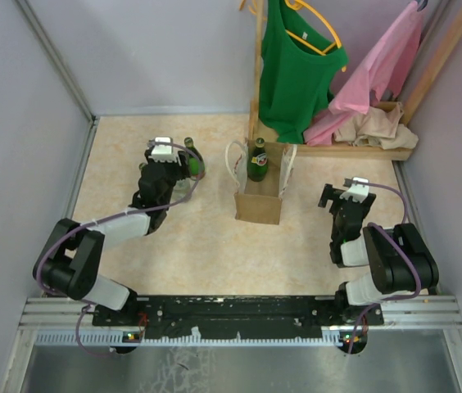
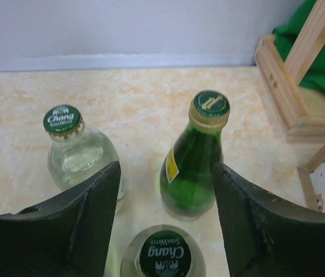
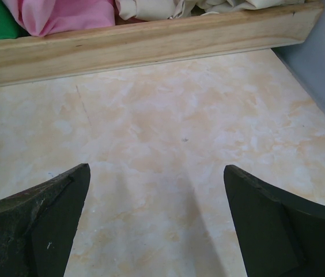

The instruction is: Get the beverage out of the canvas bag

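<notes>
A: where's the bag?
B: upright between the arms, beverage standing inside, neck out the top.
A: grippers?
B: left gripper left of bag, jaws spread around a capped clear bottle; second clear bottle and green bottle just beyond. right gripper right of bag, spread over table.

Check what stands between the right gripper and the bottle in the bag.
Only bare table lies between the right gripper and the canvas bag. The green bottle stands inside, neck showing at the open top; the bag's wall and a white handle flank it on that side. From above, nothing visible blocks it.
</notes>
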